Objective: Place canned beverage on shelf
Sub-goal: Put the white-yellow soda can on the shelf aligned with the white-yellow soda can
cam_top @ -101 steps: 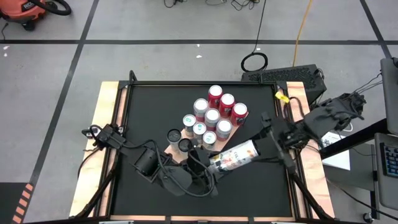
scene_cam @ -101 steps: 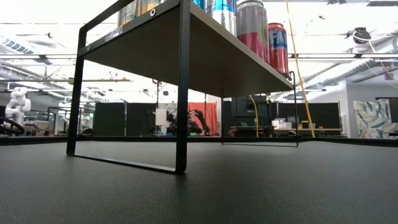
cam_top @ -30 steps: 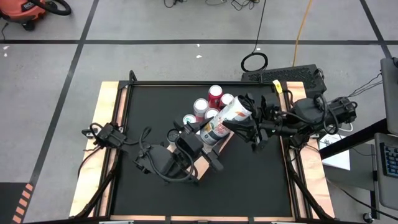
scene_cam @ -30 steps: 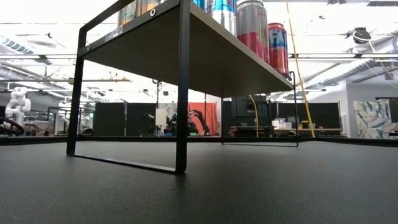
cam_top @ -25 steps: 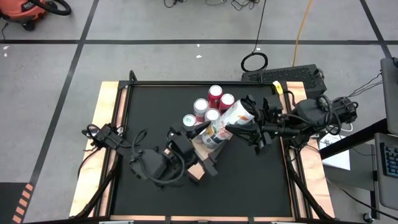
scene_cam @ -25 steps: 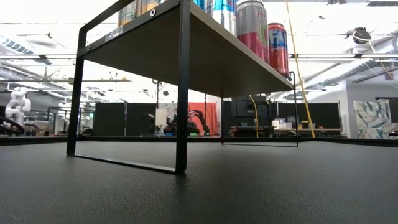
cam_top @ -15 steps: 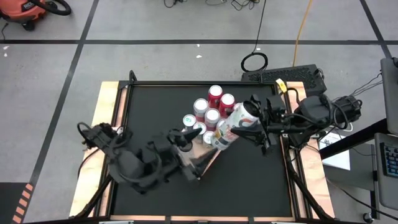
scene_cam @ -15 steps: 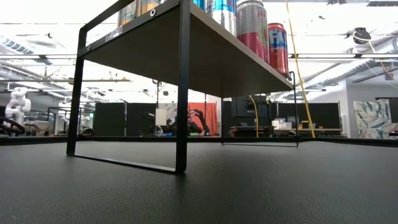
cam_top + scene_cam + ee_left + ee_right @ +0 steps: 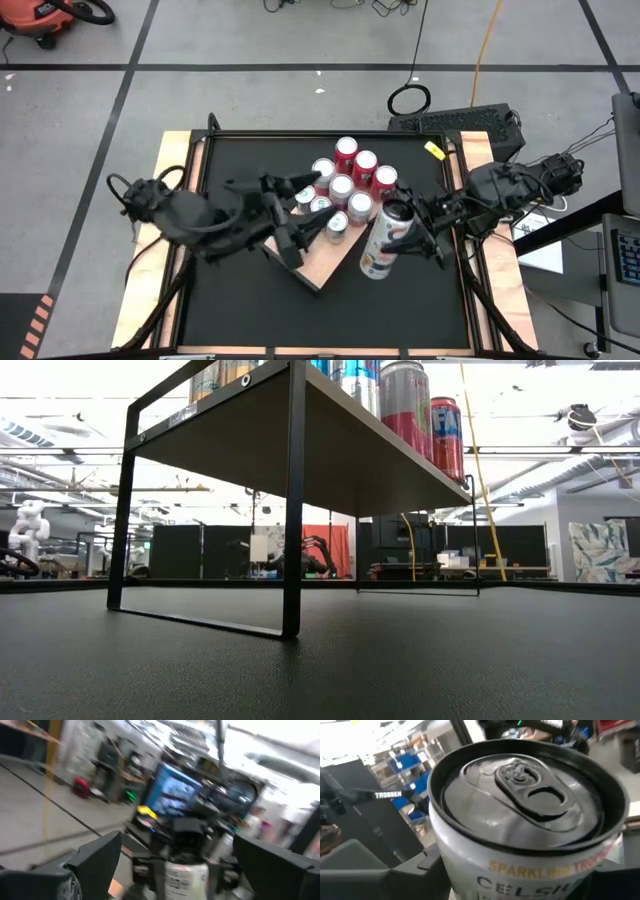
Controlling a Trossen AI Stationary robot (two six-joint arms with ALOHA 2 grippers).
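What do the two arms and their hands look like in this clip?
Both arms are dark, nearly black, jointed, with loose black cables looping along them. The left hand and right hand each have two flat, blunt dark fingers. The marking TROSSEN is readable on one arm.

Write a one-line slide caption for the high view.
Right tool holds a white can beside the shelf loaded with cans; left tool, open, hovers above the shelf.

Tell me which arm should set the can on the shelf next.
The right. Its pincer holds the white can beside the shelf, above the table; the left pincer hangs open and empty over the shelf.
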